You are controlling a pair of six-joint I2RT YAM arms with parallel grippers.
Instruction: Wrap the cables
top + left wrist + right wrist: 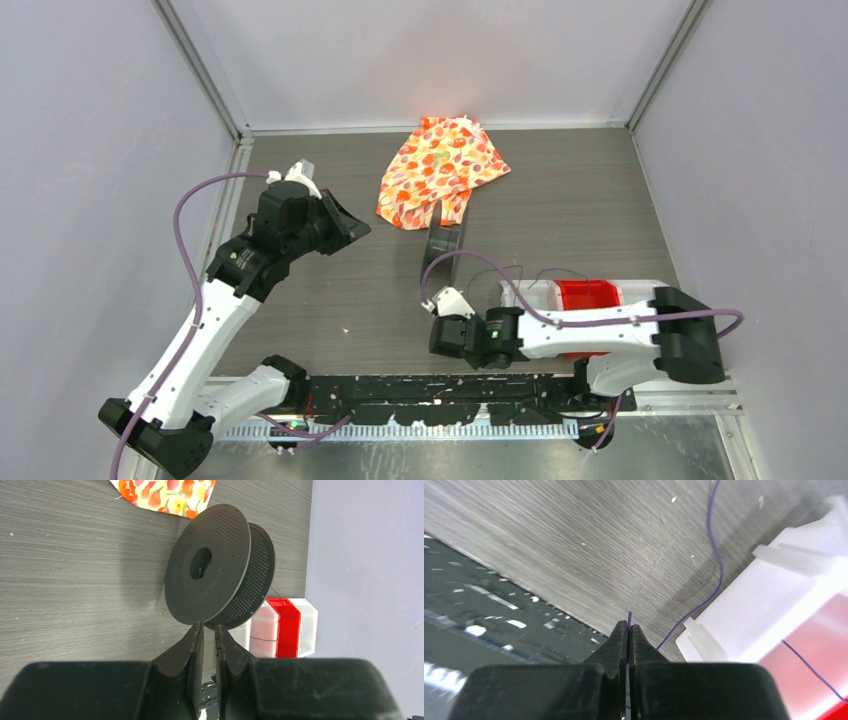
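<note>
Okay, eyes on the cable (715, 555): it's a hair-thin strand, dark with a bluish-purple tint in the right wrist view, far thinner than the fingers gripping it. It runs in a long, loose curve over the grey wood-grain desk (574, 540) and swings down along the corner of the white bin (774, 595). Another stretch of it crosses the bin's red compartment (819, 645) on a diagonal. From overhead it shows only as faint loops on the desk just by the bin, between the bin and the black perforated spool (210, 577). Whether the strand reaches the spool, I honestly can't tell; it's too fine at that range.

Over to the right pincer (629, 627): its fingers are pressed tight together, pinching the cable. A short tip of the strand pokes out just past the fingertips. It sits low over the near part of the desk, just left of the bin.

And the left pincer (209, 630): all but closed, only a thin slit between the fingers, with nothing in it. It hangs clear of the desk and points at the spool. The spool stands on its edge, its two round flanges upright, with the bin right behind it in that view. A flowered orange cloth (440, 170) lies at the far side of the desk, beyond the spool.
</note>
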